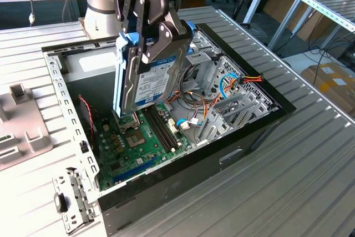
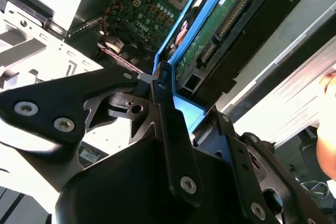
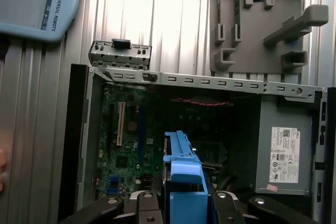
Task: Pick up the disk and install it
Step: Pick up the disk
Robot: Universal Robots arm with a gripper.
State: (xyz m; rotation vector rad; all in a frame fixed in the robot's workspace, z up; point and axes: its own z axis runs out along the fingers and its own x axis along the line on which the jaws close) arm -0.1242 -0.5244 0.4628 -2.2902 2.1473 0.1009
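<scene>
I've got the gripper [image 1: 147, 43] clamped on the disk [image 1: 148, 84], hanging on edge over the open PC case [image 1: 222, 156] above the motherboard [image 1: 133, 137]; pick done, install pending, likely needs squaring to the drive cage [image 1: 219, 73], clear of cables [image 1: 249, 79]

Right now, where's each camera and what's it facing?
Exterior view: off-arm, above, facing the open black computer case; black end effector grips the blue-framed silver metal hard disk.
Second wrist view: wrist-mounted, along the end effector to the disk.
First wrist view: wrist-mounted, down into the case; end effector visible.
Shared: disk, case.
</scene>
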